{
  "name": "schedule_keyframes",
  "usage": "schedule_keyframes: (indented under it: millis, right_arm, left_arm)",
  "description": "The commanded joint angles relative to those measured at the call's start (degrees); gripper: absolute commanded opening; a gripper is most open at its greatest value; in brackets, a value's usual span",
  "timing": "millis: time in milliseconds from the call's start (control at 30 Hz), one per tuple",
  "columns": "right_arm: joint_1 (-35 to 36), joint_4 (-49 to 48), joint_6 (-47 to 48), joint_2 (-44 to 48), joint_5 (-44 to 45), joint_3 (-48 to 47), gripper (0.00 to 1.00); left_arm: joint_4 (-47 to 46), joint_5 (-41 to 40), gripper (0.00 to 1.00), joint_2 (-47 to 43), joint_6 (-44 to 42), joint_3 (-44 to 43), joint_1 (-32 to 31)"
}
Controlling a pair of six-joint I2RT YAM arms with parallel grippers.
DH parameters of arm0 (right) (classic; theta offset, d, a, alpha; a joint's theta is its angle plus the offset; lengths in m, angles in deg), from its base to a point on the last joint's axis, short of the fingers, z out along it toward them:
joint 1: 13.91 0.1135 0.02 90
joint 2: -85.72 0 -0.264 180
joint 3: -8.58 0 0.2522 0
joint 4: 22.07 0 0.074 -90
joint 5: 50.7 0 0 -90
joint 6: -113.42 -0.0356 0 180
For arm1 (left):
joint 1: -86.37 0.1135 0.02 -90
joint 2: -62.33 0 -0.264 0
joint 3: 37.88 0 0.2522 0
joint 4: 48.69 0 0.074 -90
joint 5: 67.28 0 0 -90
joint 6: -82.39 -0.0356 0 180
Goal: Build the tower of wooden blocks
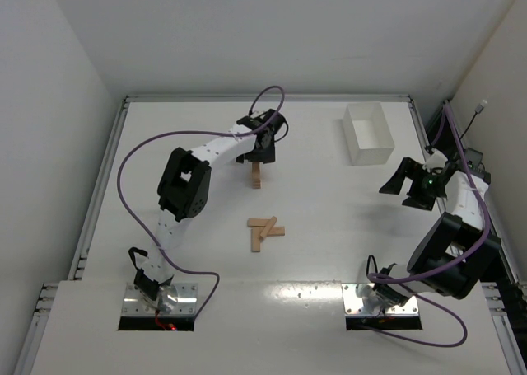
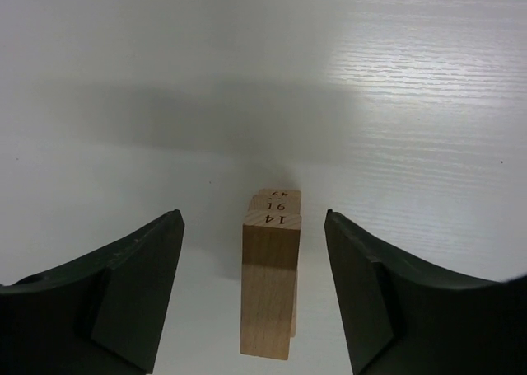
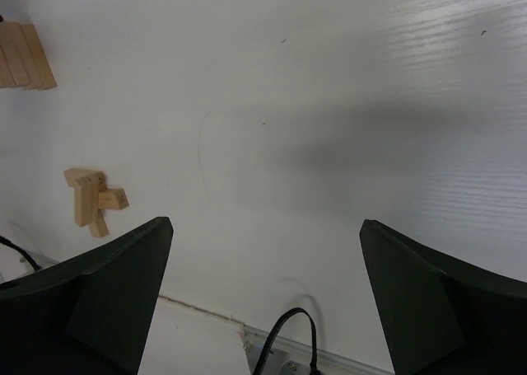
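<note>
The tower [image 1: 257, 175] is a short stack of three tan wood blocks at the table's far middle. In the left wrist view the tower [image 2: 270, 284] shows numbered block ends. It stands between the fingers of my left gripper [image 2: 253, 220], which is open, with a gap on each side. In the top view the left gripper [image 1: 260, 154] hangs right over the stack. Four loose wood blocks [image 1: 265, 231] lie in a crossed heap at mid-table, and the same heap of wood blocks [image 3: 92, 200] shows in the right wrist view. My right gripper [image 3: 265, 224] is open and holds nothing, off at the right [image 1: 410, 185].
A white rectangular bin [image 1: 368, 133] stands at the back right, between the tower and the right arm. Purple cables loop off both arms. A metal rail [image 1: 263, 99] edges the far side of the table, and the arm bases sit at the near edge.
</note>
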Motion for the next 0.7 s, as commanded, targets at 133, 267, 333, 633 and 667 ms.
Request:
schedule_keyframes:
  millis: [133, 267, 333, 633, 667]
  right_arm:
    - [0.42, -1.23, 0.91, 0.55, -1.73, -0.61, 0.95]
    - [0.42, -1.23, 0.91, 0.03, -1.73, -0.61, 0.95]
    - [0.42, -1.23, 1.52, 0.03, -1.73, -0.61, 0.95]
    - [12.8, 4.3, 10.21, 1.79, -7.97, -5.17, 0.85]
    - [14.47, 5.09, 11.96, 2.31, -8.49, -5.18, 0.85]
  left_arm:
    - [-1.6, 3.66, 0.73, -2.64, -3.81, -3.21, 0.31]
    - [-2.13, 7.87, 0.77, -7.2, -9.26, -3.83, -0.92]
    - [-2.13, 8.4, 0.79, -11.86, -10.68, -2.69, -1.71]
    - [-3.8, -0.99, 0.88, -34.09, -13.48, 13.71, 1.44]
    - [-4.32, -1.6, 0.9, -35.94, -14.36, 15.58, 2.5]
